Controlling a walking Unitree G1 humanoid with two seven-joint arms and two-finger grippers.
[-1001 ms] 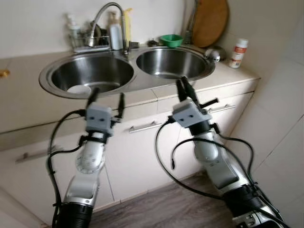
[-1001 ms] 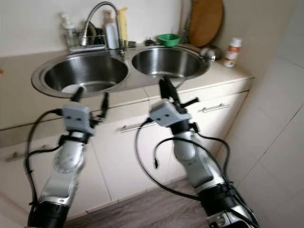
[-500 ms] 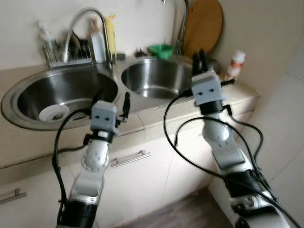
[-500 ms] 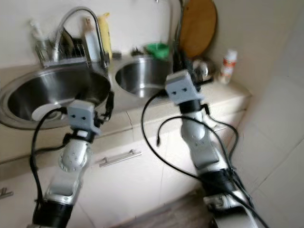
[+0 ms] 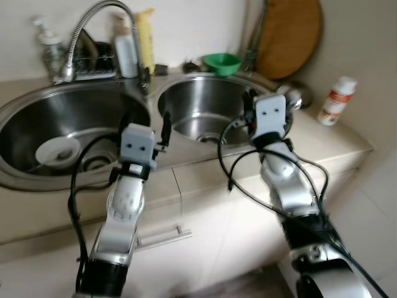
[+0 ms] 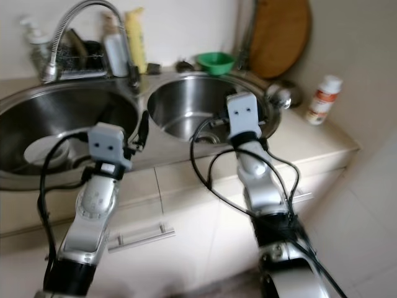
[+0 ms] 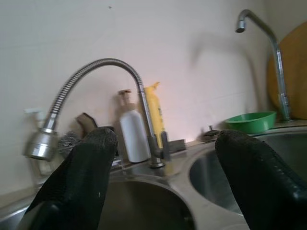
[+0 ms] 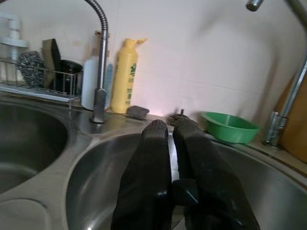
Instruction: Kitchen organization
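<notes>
A double sink of brushed stainless steel is sunk into a pale, smooth counter, its two round basins separated by a narrow steel ridge. The left basin holds a small white dish lying beside the drain; the right basin is bare and shiny. A gooseneck faucet with a ribbed flexible hose arches over the left basin, and behind it a wire rack carries a steel scourer and a dark sponge. Next to the faucet base stand a white bottle and a yellow bottle, both upright against the cream wall. A shallow green bowl sits on the sink rim behind the right basin, near a round wooden board leaning on the wall. A white bottle with an orange label stands alone toward the counter's right end, with open surface around it. The left claw hovers at the front rim between the basins, its textured black fingers spread well apart. The right claw reaches over the right basin, its two fingers pressed together on nothing. Below the counter edge, flat cream cabinet fronts carry a slim metal handle.
</notes>
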